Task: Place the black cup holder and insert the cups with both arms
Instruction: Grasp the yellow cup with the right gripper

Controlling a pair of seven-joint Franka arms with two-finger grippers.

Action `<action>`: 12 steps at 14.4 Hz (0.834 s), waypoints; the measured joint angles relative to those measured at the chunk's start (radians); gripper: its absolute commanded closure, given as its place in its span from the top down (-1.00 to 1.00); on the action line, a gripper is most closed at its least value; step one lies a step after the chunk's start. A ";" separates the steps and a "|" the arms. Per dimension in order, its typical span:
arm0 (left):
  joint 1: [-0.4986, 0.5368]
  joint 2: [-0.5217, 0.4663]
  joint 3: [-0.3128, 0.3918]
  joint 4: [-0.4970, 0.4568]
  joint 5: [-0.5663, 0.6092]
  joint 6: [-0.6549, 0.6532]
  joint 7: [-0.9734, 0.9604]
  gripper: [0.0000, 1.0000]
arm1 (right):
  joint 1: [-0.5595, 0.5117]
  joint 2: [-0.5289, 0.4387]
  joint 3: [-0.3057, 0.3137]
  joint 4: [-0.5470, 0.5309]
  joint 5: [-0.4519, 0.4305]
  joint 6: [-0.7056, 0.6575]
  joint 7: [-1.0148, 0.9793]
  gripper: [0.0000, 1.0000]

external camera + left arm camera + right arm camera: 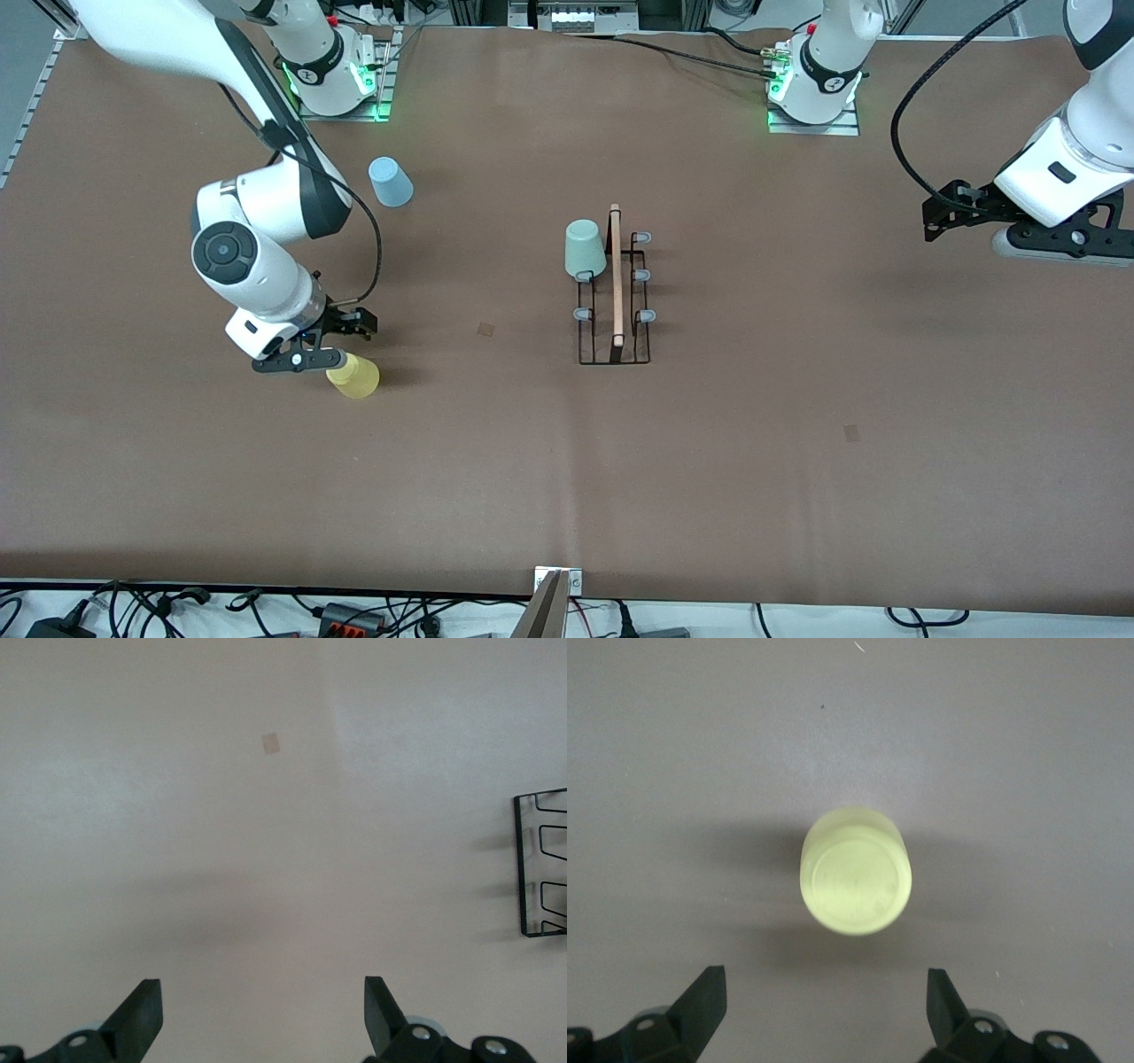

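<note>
Yellow cup: lay nearest the front camera, upside down on the table toward the right arm's end, its flat base facing up in the right wrist view.
Right gripper: hung over the yellow cup with fingers spread wide and holding nothing.
Left gripper: waited over bare table at the left arm's end, wide open and empty, with one end of the rack showing in its wrist view.
Cup holder: stood mid-table, already placed.
Green cup: sat upside down on one of the holder's pegs, the one farthest from the front camera.
Blue cup: stood upside down, farther from the front camera than the yellow one, not yet racked.
Step in hand: likely the pickup of the yellow cup.
Doing it well: centre both fingers on the cup's sides, come straight down, then close gently so the light plastic does not tip or squeeze out.
Hard to make out: how high the right gripper sat above the cup.
</note>
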 measured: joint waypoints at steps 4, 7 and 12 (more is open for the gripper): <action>0.004 0.011 0.010 0.000 -0.004 0.005 0.000 1.00 | -0.003 0.068 -0.031 -0.001 -0.013 0.115 -0.040 1.00; 0.004 0.012 0.010 0.000 -0.008 0.007 0.000 1.00 | -0.008 0.104 -0.036 0.000 -0.033 0.174 -0.040 1.00; 0.004 0.012 0.010 0.000 -0.009 0.008 0.000 1.00 | -0.007 0.119 -0.036 0.001 -0.034 0.191 -0.041 0.33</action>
